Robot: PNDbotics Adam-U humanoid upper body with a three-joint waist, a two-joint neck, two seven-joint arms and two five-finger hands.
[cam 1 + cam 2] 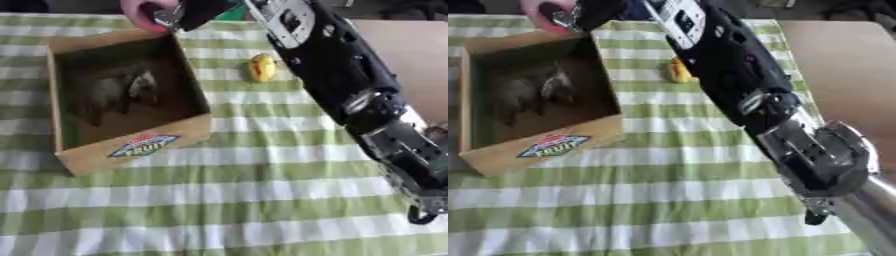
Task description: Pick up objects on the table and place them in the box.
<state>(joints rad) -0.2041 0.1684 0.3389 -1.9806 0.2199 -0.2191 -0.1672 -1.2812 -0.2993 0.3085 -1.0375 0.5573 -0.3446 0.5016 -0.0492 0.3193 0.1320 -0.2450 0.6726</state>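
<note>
An open cardboard box with a fruit label on its front wall stands at the left of the checked cloth. A dark grey, furry-looking thing lies inside it. My right arm reaches from the lower right across to the top. My right hand is above the box's far right corner, fingers curled on a pink rounded thing that it partly hides. A small yellow object lies on the cloth right of the box, close beside my forearm. My left hand shows in neither view.
The green and white checked cloth covers the table in front of the box. A bare brown tabletop shows at the far right. My right forearm crosses diagonally over the cloth.
</note>
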